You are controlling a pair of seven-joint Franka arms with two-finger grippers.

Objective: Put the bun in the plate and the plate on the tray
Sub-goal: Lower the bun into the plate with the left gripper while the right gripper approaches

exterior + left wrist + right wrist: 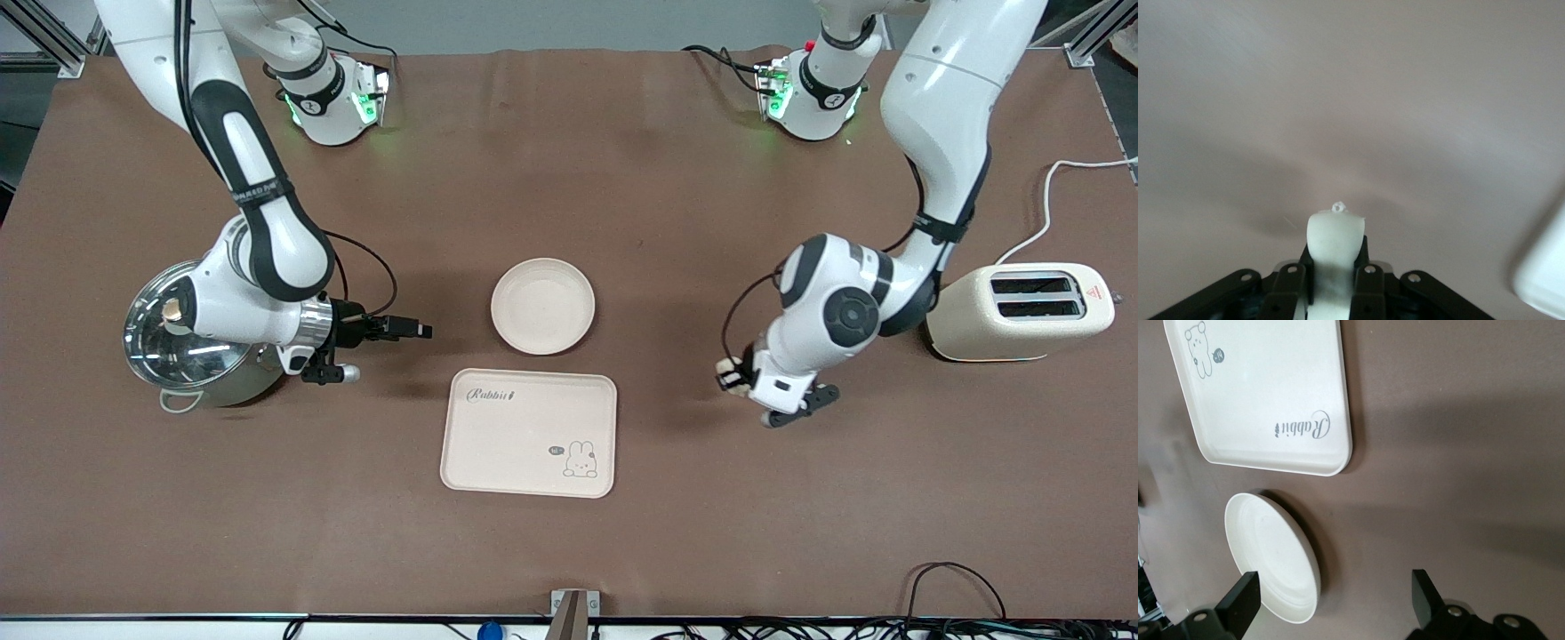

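Note:
My left gripper (731, 373) is shut on the bun (728, 364), a small pale lump, and holds it just above the bare table toward the left arm's end, beside the tray. In the left wrist view the bun (1333, 235) sits pinched between the black fingers (1369, 283). The round cream plate (542, 305) sits empty mid-table. The tray (498, 444) with the Rabbit lettering lies just nearer the front camera than the plate. My right gripper (413, 332) is open and empty, low beside the plate toward the right arm's end. The right wrist view shows the plate (1268, 553) and the tray (1265, 393).
A steel pot with a glass lid (173, 342) stands under the right arm's wrist. A cream toaster (1022, 313) with a white cord stands at the left arm's end. Brown cloth covers the table (800, 516).

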